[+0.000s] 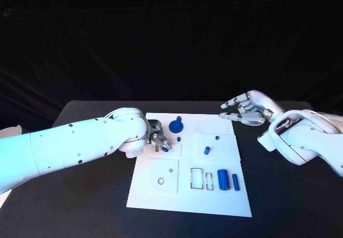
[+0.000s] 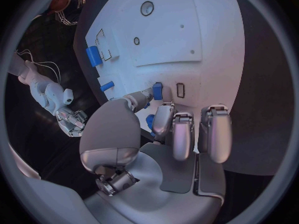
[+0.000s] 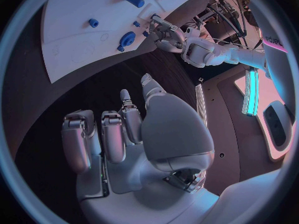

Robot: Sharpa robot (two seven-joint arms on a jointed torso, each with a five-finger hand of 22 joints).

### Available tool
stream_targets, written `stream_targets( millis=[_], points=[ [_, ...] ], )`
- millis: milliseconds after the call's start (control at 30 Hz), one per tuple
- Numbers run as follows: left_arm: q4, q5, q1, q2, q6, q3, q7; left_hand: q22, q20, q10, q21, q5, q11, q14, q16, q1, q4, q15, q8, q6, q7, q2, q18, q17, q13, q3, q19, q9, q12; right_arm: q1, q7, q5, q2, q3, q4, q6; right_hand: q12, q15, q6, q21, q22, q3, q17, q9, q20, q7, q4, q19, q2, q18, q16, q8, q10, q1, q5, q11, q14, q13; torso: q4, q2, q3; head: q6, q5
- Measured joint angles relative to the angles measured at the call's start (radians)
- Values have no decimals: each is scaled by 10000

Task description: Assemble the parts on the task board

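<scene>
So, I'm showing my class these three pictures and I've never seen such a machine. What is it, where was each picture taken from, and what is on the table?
It is a robot with two white arms ending in silver hands. One picture looks down from its head; the round ones come from cameras at each wrist. On the black table lies a white board with small blue parts. The left hand pinches a blue part at the board. The right hand is off the board, fingers curled, holding nothing.
</scene>
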Motion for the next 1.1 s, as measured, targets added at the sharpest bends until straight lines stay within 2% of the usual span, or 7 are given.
stream_targets(
  millis=[133, 167, 267, 300, 500, 667, 1100],
  points=[
    [-74, 0, 4, 58, 48, 2, -3, -1, 0, 1, -1, 24, -2, -37, 0, -87, 32, -37, 0, 122, -52, 21, 0, -1, 3, -88, 0, -21, 0, 0, 0, -1, 7, 0, 46, 0, 0, 0, 0, 0, 0, 0, -1, 0, 0, 0, 0, 0, 0, 0, 0, 0, 0, 0, 0, 0, 0, 0, 9, 0, -3, -4, -16],
    [-102, 0, 4, 74, 57, 2, -3, 0, 0, 0, -4, 24, -2, -37, 0, -109, 43, -37, -4, 249, -178, -1, 0, 0, 13, -100, 0, -21, 0, 0, 0, -2, 10, 0, 59, 0, 0, 0, 0, 0, -1, 0, 0, -1, 0, 0, 0, 0, 0, 1, 0, 0, 0, 0, 0, 0, 0, 0, 9, 0, -5, -4, -18],
    [-156, 0, 3, 117, 75, 2, -4, -1, -36, 0, -4, 25, -3, -37, 0, -221, 87, -37, 0, 310, -201, -12, 1, -1, 30, -198, -37, -3, 59, 0, 0, -3, 14, 0, 71, 0, 0, 0, 0, 0, 7, 0, -1, -1, 0, 0, 0, 0, 0, 0, 0, 0, 0, 0, 0, 0, 0, 0, 11, 1, -6, -3, -25],
    [-179, 0, 3, 134, 81, 1, -5, -1, -36, 0, -4, 25, -3, -37, 0, -252, 107, -37, -1, 395, -284, -14, 1, -1, 31, -219, -36, 2, 59, 0, 0, -4, 14, 0, 75, 0, 0, 0, 0, 0, 8, 0, -1, -1, 0, 0, 0, 0, 0, 0, 0, 0, 0, 0, 0, 0, 0, 0, 12, 1, -9, 0, -30],
    [-269, 4, 1, 192, 109, -1, -6, -2, -35, 34, -5, 25, -37, -37, 0, -403, 208, -37, 88, 552, -340, -26, 1, -2, 49, -375, -37, 52, 59, 0, 2, -5, 14, 0, 80, 0, 0, 0, 0, 0, 7, 1, -1, -1, 0, 0, 0, 0, 0, -1, 0, 0, 0, 0, 0, 0, 0, 0, 15, 1, -12, 5, -43],
    [-342, 7, -6, 212, 123, -8, -8, -2, -71, 35, -5, 27, -38, -20, 0, -767, 488, -54, 176, 699, -483, -80, 1, -2, 57, -710, -1, 63, 59, 0, 4, -7, 14, 0, 84, -1, -38, 0, 0, 0, 7, 1, -2, -2, 0, 0, 0, 0, 0, 0, 0, 0, 0, 0, 40, 0, 0, 0, 14, 0, -12, -5, -52],
    [-413, 22, -15, 238, 158, -11, 3, -4, -107, 104, 34, 21, -107, -39, 0, -1135, 979, -108, 371, 781, -501, -134, -1, -3, 74, -1814, -37, 62, 115, 0, 0, -13, 6, 0, 92, -5, -38, 0, 0, 0, 5, -42, -3, -3, 0, 0, 42, 0, 0, 0, -55, 0, 0, 0, 40, 0, 0, 0, 15, -5, -8, -18, -53]
  ],
)
